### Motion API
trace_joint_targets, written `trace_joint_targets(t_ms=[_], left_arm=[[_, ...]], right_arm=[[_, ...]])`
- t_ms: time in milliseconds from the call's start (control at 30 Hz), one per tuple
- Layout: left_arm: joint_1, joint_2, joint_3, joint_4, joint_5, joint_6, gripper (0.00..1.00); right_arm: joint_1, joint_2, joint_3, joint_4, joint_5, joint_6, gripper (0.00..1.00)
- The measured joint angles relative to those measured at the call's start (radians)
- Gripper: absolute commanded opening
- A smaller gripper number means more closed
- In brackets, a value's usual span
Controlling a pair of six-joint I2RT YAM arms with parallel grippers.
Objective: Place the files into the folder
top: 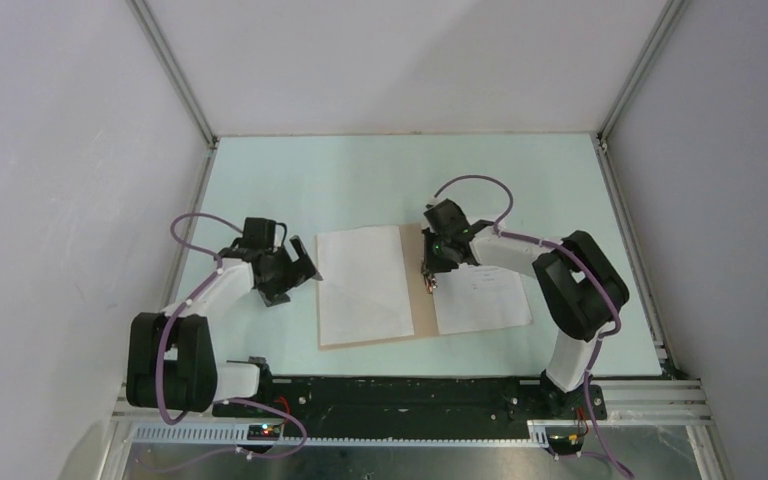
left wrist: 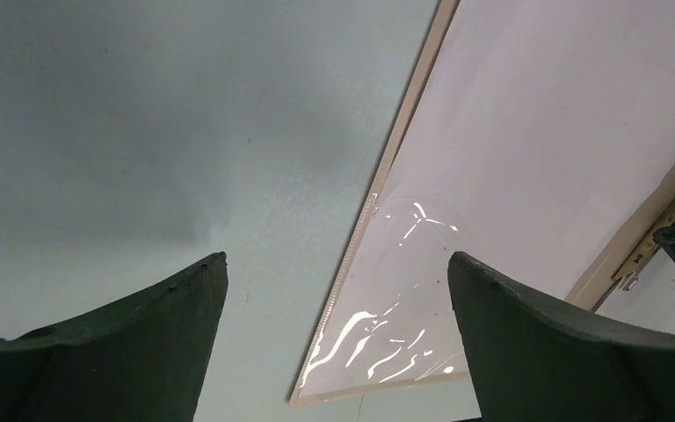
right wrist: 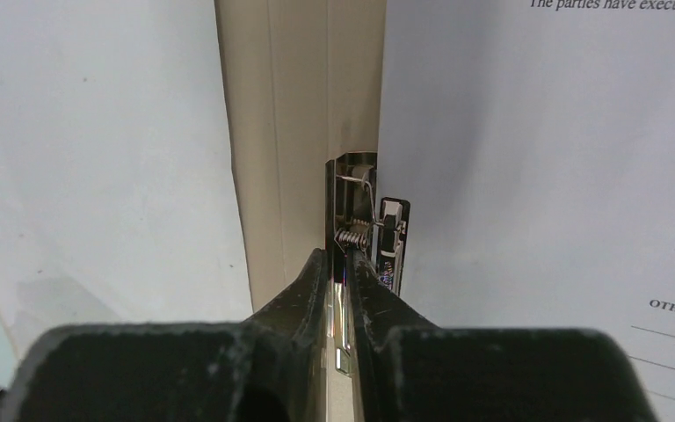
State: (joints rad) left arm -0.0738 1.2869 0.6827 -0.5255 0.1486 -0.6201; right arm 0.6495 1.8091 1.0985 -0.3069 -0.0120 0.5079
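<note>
Folder (top: 422, 315), spine clip (right wrist: 356, 202) clamped in right gripper (right wrist: 349, 259) — left gripper (left wrist: 336, 257) by its left edge, jaws apart

Table (top: 360, 180): folder (top: 423, 320) lay open at middle | left leaf: blank sheet (top: 365, 283) on it | right leaf: printed sheet (top: 482, 298) on it | spine: clip (right wrist: 358, 220) between both sheets, inside my right gripper (right wrist: 349, 264) | my left gripper (left wrist: 336, 257): above folder's left edge.

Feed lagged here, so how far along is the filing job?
Done: the folder lies open, with a white sheet left of its spine and a printed sheet to the right. In hand: the right gripper pinches the spine clip; the left gripper hangs open beside the folder's left edge. Left: probably clipping the sheets and closing it.
</note>
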Motion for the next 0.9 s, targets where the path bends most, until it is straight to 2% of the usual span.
trace_joint_targets(t_ms=[167, 467, 633, 900], left_arm=[[0.000, 0.021, 0.000, 0.000, 0.026, 0.006, 1.00], [-0.005, 0.064, 0.007, 0.000, 0.073, 0.033, 1.00], [-0.012, 0.076, 0.020, 0.002, 0.100, 0.047, 1.00], [-0.027, 0.077, 0.029, 0.034, 0.168, 0.053, 1.00]], right_arm=[[-0.057, -0.041, -0.062, 0.037, -0.118, -0.006, 0.00], [-0.088, -0.140, -0.081, 0.026, -0.241, -0.007, 0.00], [-0.104, -0.196, -0.081, 0.026, -0.290, -0.004, 0.00], [-0.126, -0.200, -0.081, 0.021, -0.336, -0.002, 0.00]])
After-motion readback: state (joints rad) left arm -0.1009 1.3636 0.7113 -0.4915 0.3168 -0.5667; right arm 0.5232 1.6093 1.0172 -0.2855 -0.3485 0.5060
